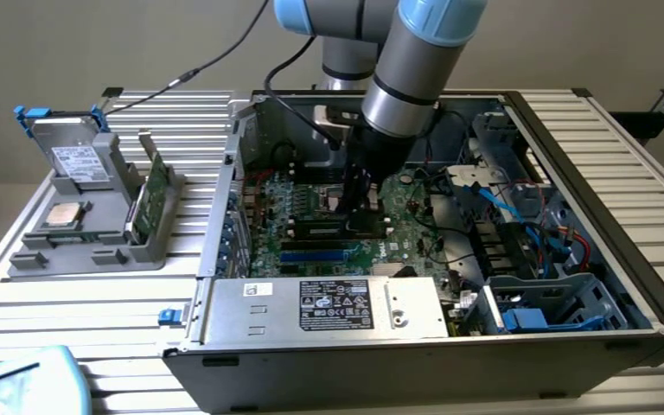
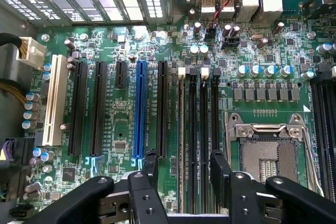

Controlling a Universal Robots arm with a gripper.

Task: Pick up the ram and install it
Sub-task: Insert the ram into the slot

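My gripper (image 1: 365, 216) reaches down into the open computer case (image 1: 643, 285), just above the motherboard (image 1: 309, 203). In the wrist view the gripper (image 2: 185, 163) is open, its two black fingers (image 2: 151, 163) wide apart. The black memory slots (image 2: 197, 129) with white end latches run between them, and nothing is held. The same slots (image 1: 315, 230) lie just under the fingers in the exterior view. I cannot make out the ram, either in the fingers or standing in a slot.
An open CPU socket (image 2: 265, 156) lies beside the memory slots, a blue expansion slot (image 2: 140, 108) on the other side. The power supply (image 1: 326, 307) fills the case front. Outside, a grey holder (image 1: 90, 242) carries a hard drive (image 1: 76, 160) and a tall green card (image 1: 153, 201).
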